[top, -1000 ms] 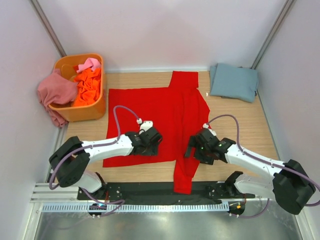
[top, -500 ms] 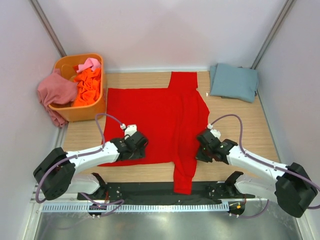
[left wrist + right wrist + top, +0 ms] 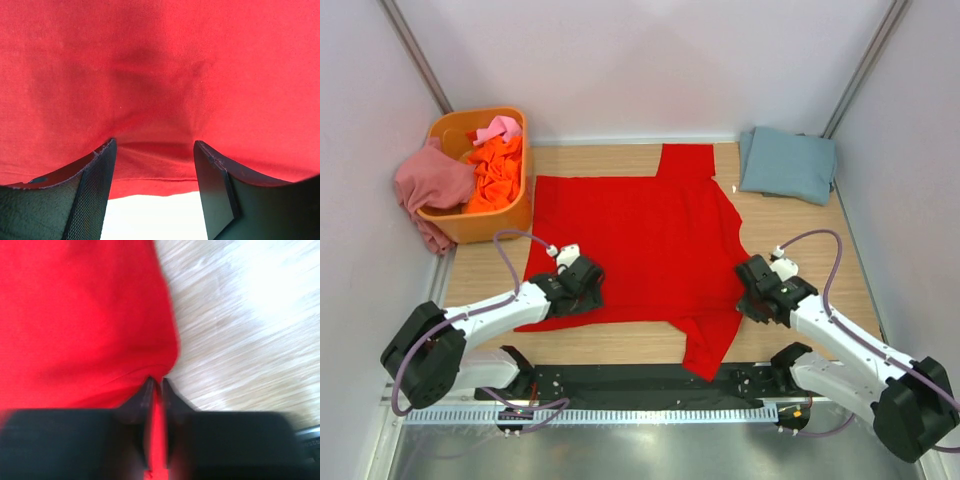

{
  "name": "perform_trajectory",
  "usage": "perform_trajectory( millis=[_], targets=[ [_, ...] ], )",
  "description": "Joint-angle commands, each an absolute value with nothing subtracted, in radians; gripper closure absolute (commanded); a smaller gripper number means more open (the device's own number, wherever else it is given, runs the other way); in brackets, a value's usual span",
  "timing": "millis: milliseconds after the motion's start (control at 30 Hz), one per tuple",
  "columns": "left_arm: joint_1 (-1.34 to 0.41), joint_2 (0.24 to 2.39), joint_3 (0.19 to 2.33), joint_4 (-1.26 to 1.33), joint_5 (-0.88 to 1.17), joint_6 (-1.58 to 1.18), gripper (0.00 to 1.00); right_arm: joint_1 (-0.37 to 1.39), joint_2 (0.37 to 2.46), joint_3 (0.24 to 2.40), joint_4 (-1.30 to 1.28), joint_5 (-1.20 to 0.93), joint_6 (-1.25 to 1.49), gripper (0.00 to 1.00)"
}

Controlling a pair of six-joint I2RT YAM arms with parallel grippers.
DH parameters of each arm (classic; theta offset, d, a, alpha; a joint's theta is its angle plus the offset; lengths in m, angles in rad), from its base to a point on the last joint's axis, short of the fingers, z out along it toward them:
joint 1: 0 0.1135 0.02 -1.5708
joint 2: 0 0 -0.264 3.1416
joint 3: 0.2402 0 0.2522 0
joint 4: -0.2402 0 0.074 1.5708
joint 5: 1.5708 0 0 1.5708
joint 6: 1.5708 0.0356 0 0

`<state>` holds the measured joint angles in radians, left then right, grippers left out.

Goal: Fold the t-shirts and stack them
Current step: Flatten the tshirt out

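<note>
A bright red t-shirt (image 3: 640,235) lies spread flat across the middle of the table. My left gripper (image 3: 582,283) sits over its near-left hem. In the left wrist view its jaws stand open astride the hem (image 3: 150,175), and the cloth between the fingers (image 3: 95,190) is not pinched. My right gripper (image 3: 750,298) is at the shirt's right edge. In the blurred right wrist view it (image 3: 156,384) is shut on a fold of red cloth (image 3: 75,315). A folded grey-blue t-shirt (image 3: 788,163) lies at the back right.
An orange tub (image 3: 485,225) at the back left holds an orange shirt (image 3: 498,172) and a pink one (image 3: 500,127). A dusty rose shirt (image 3: 428,185) hangs over its left rim. The red shirt's near sleeve (image 3: 712,348) reaches the black base strip (image 3: 600,380). Bare wood (image 3: 810,245) shows at right.
My right gripper has shut on the red shirt's edge and pulled it to the right; the near sleeve followed. My left gripper slid left along the hem.
</note>
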<state>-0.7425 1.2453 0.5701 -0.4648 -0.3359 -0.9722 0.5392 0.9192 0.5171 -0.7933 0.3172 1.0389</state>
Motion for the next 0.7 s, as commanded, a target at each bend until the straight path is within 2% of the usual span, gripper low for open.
perform_trajectory(
  millis=[0, 67, 100, 200, 300, 433, 533, 667],
  targets=[
    [-0.730, 1.261, 0.567, -0.564, -0.330, -0.968, 0.35, 0.483, 0.919, 0.537, -0.786, 0.322, 1.011, 0.76],
    [-0.739, 1.230, 0.598, -0.589, -0.328, -0.953, 0.34, 0.483, 0.928, 0.557, -0.747, 0.260, 0.974, 0.56],
    [-0.748, 1.215, 0.610, -0.618, -0.333, -0.948, 0.34, 0.482, 0.940, 0.569, -0.752, 0.247, 0.959, 0.41],
    [-0.804, 1.190, 0.678, -0.685, -0.371, -0.930, 0.31, 0.521, 0.965, 0.632, -0.811, 0.276, 0.934, 0.32],
    [-0.879, 1.201, 0.765, -0.776, -0.446, -0.937, 0.30, 0.624, 0.939, 0.696, -0.899, 0.348, 0.988, 0.31],
    [-1.024, 1.235, 0.888, -0.790, -0.477, -0.957, 0.32, 0.728, 0.876, 0.677, -0.901, 0.289, 1.066, 0.37],
    [-1.104, 1.302, 0.936, -0.677, -0.384, -0.965, 0.34, 0.755, 0.839, 0.631, -0.874, 0.271, 1.115, 0.37],
    [-1.204, 1.458, 1.006, -0.525, -0.337, -0.979, 0.38, 0.755, 0.776, 0.667, -0.957, 0.394, 1.141, 0.36]
  ],
)
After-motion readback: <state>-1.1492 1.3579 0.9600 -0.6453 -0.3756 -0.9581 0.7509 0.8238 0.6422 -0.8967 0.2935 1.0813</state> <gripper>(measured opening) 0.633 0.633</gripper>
